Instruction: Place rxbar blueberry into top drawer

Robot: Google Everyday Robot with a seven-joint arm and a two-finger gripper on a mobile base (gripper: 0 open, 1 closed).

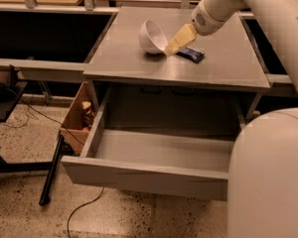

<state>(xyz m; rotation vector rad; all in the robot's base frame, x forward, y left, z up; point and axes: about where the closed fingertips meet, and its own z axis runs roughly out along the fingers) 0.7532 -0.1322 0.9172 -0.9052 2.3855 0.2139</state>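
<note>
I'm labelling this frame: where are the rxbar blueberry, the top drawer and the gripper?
rxbar blueberry (193,55), camera view, middle of its wrapper.
top drawer (144,178), camera view, its front panel.
gripper (172,47), camera view, its tip, between the white bowl (150,33) and the bar.

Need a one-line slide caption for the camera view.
Gripper at the grey table, between the tilted white bowl and the rxbar blueberry; top drawer open below.

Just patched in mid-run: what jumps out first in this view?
The top drawer gapes open below the grey table, with nothing visible inside. On the tabletop, the gripper is angled down between a tipped white bowl and the dark rxbar blueberry, close to both. The robot's pale arm fills the right edge.
</note>
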